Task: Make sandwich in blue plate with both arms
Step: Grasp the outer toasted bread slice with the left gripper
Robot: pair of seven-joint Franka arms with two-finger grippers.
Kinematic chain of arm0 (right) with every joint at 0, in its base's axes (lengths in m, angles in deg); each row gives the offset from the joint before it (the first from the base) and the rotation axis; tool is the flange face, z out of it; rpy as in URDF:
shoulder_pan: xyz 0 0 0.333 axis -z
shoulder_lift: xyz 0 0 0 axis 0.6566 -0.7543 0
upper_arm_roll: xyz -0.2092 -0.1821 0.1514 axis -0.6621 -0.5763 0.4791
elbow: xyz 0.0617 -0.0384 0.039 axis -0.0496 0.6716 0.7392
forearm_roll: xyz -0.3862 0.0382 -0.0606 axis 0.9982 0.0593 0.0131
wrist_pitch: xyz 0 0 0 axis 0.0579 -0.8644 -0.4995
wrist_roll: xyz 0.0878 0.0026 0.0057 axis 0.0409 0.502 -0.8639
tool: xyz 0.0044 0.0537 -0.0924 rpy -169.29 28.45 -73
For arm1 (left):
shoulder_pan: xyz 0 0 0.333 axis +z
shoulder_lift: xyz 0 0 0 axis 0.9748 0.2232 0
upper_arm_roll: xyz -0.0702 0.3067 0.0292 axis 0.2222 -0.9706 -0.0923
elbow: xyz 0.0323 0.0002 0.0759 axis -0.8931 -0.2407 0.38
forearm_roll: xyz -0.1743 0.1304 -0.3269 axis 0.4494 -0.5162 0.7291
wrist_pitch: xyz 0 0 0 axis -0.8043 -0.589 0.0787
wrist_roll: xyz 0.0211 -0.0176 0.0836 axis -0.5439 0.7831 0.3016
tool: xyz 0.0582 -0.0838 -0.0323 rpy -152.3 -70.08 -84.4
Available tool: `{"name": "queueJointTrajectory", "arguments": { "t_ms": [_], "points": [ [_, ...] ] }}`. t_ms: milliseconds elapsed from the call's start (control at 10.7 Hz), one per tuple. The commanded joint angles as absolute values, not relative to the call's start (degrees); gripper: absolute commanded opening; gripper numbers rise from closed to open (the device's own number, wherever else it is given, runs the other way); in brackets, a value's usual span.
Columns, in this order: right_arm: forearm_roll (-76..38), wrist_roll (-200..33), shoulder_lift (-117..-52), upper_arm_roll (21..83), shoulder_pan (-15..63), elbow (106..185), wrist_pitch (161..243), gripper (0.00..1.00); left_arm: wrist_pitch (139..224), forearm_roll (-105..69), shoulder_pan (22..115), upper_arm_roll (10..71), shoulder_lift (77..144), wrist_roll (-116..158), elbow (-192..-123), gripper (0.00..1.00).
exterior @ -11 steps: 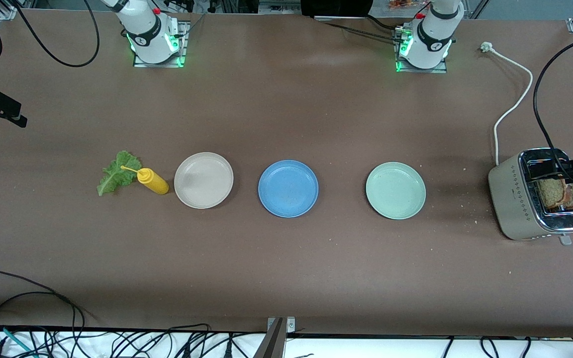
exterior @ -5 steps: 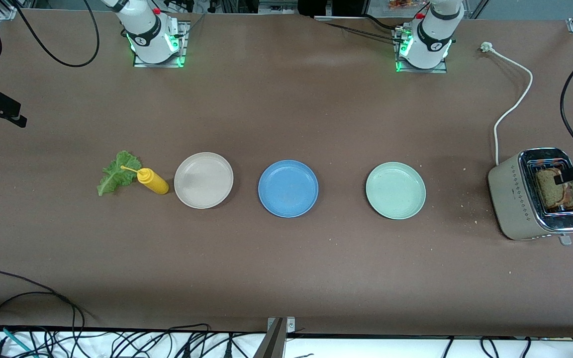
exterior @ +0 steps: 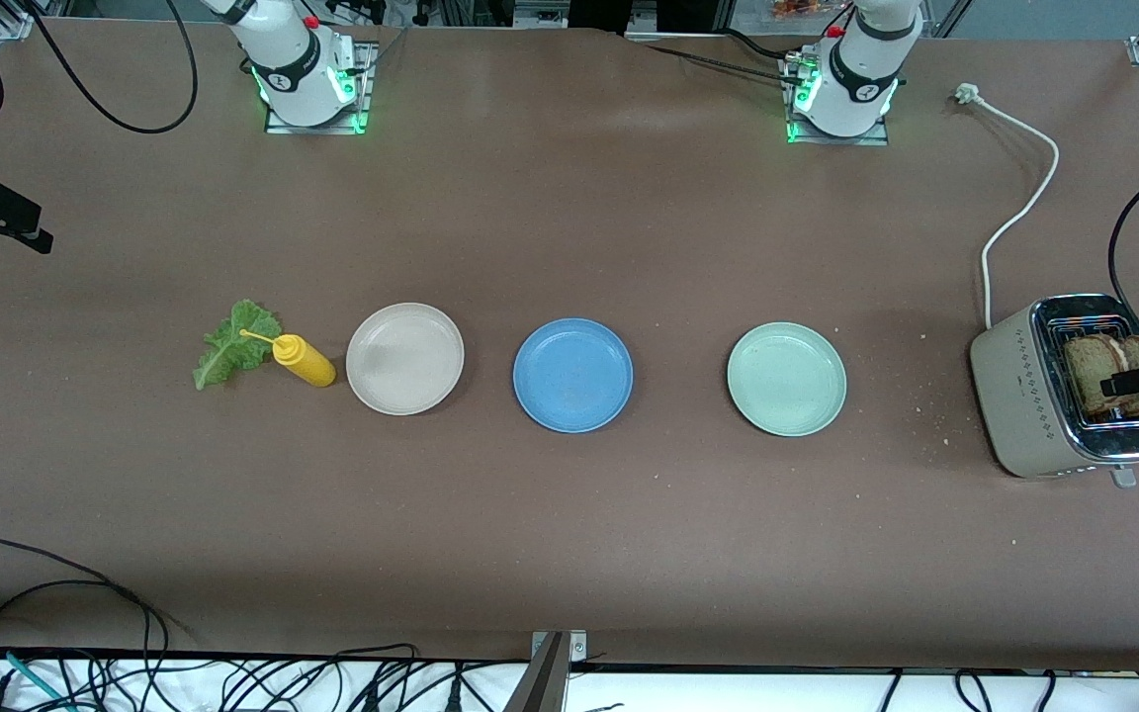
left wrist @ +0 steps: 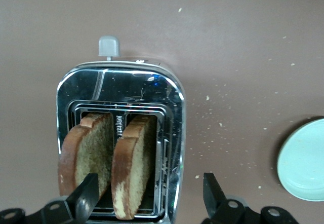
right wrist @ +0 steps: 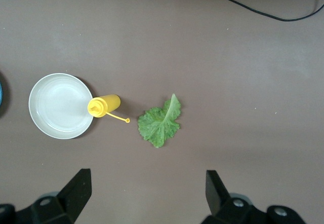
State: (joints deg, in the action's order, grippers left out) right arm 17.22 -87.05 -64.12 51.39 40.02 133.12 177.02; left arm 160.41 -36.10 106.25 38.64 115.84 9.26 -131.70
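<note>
The blue plate (exterior: 572,374) lies bare at the table's middle. Two brown toast slices (exterior: 1108,371) stand upright in the toaster (exterior: 1029,396) at the left arm's end of the table. In the left wrist view both toast slices (left wrist: 134,163) rise from the toaster's slots (left wrist: 121,82). My left gripper (left wrist: 150,183) hovers open just over the toaster; one finger is by the outer slice and the other is outside the toaster's wall. In the front view one black finger (exterior: 1138,379) crosses the slices. My right gripper (right wrist: 147,178) hangs open high over the lettuce leaf (right wrist: 161,122), holding nothing.
The lettuce (exterior: 233,346) lies beside a yellow squeeze bottle (exterior: 305,361). A beige plate (exterior: 404,358) and a pale green plate (exterior: 786,379) flank the blue plate. The toaster's white cord (exterior: 1019,198) runs toward the left arm's base. Crumbs are scattered near the toaster.
My left gripper has shifted across the toaster's top toward the front camera, and now more of the toast slices shows. The right arm and the things on the table have not moved.
</note>
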Motion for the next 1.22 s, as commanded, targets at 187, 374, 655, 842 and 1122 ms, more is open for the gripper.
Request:
{"name": "queueJointTrajectory", "arguments": {
  "t_ms": [187,374,655,842,1122],
  "points": [
    [16.21,-87.20,-64.45,51.40,40.33,131.90,176.16,1.00,159.46,-39.70,107.07,38.96,118.01,8.84,-132.99,0.90],
    [16.21,-87.20,-64.45,51.40,40.33,131.90,175.99,1.00,159.27,-39.70,106.90,38.96,118.10,9.20,-134.56,0.87],
    [16.21,-85.45,-64.45,51.66,39.98,131.90,176.08,1.00,158.58,-39.79,107.51,38.44,118.10,8.93,-135.45,0.57],
    [16.12,-85.44,-64.45,51.66,40.07,131.90,176.08,1.00,158.39,-41.70,107.34,38.08,118.01,8.93,-135.45,0.11],
    [16.12,-85.44,-64.45,51.66,40.07,131.90,176.08,1.00,158.04,-42.60,106.90,38.17,117.66,8.85,-134.75,0.00]
  ]
}}
